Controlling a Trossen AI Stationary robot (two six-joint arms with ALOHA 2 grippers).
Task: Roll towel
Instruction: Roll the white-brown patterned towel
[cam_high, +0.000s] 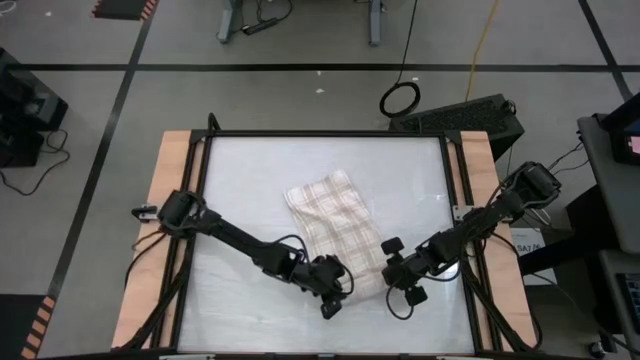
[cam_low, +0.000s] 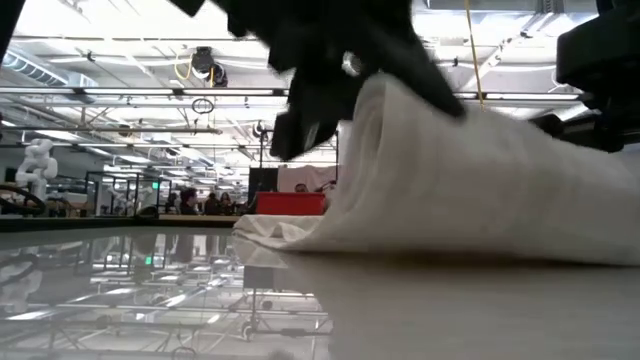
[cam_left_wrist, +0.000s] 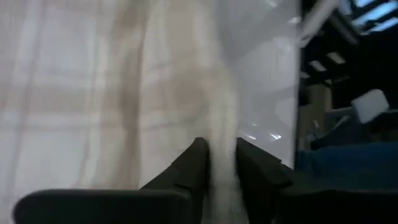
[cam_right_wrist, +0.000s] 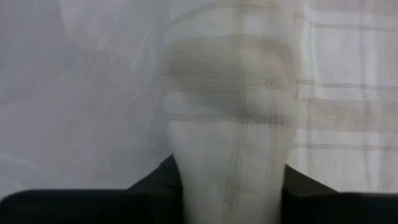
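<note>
Cream cloth with a tan plaid grid, the towel (cam_high: 335, 232) lies slantwise on the white table (cam_high: 250, 180), its near edge bunched up between the two arms. The left gripper (cam_high: 338, 293) sits at one end of that raised edge; from its wrist camera the two dark fingers (cam_left_wrist: 189, 171) stand only a narrow slit apart, with a thin fold of the towel (cam_left_wrist: 221, 149) pinched between them. The right gripper (cam_high: 397, 283) is at the other end of the same edge, and its own camera shows a thick, rolled-looking wad of towel (cam_right_wrist: 233, 137) filling the gap between its fingers (cam_right_wrist: 155, 177), which are closed in against the cloth. From table height the fabric (cam_low: 480, 190) rises in a hump under the dark arm (cam_low: 330, 60), the rest trailing flat away from both grippers.
</note>
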